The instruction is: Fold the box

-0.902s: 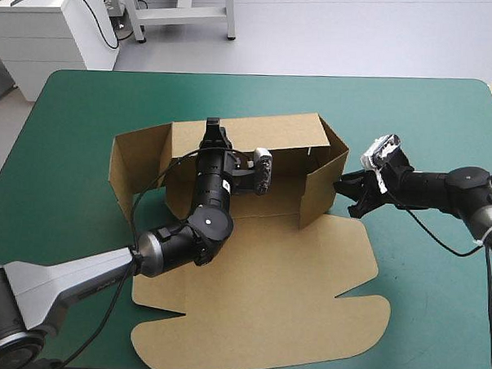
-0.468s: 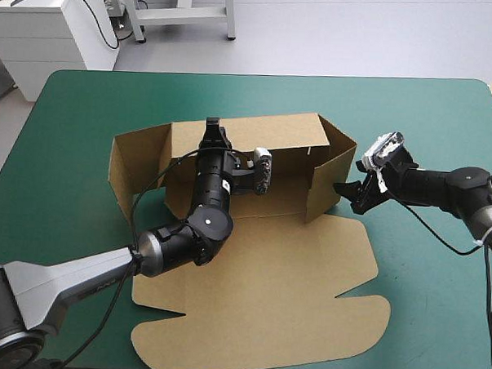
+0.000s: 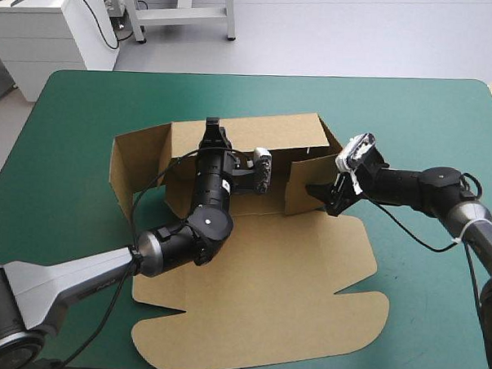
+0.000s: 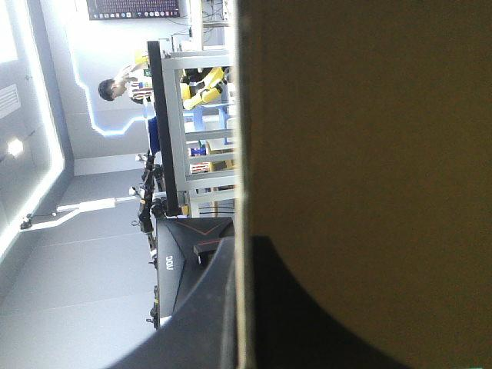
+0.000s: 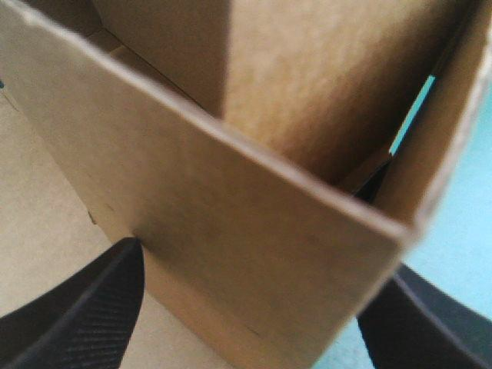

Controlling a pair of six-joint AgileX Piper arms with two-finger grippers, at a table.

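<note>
— What of the left gripper (image 4: 242, 247)?

— Clenched. It grips the box (image 3: 257, 299) by the top panel. The board's front edge runs up between the two black fingers (image 4: 196, 323), one on each face.

— And the right gripper (image 5: 269, 261)?

— Released. Its fingers stand wide apart with the box's right side wall between them. I cannot tell whether either finger touches that wall.

— What shape is the box in?

— Partly raised. The back wall stands upright, and the left side wall stands at the back wall's left end. The right side wall also stands, but it is turned inward over the box's floor, at an angle to the back wall. From the floor's front edge a large flat panel with rounded flaps lies toward the robot.

— Anything inside the box?

— The left arm (image 3: 202, 223) lies over the flat panel and across the floor, so its wrist sits between the raised walls and runs up to the top panel.

— Where is the box itself?

— On the teal-green cover (image 3: 444, 128), which shows beyond the box on every side. The right gripper is at the box's right end.
</note>
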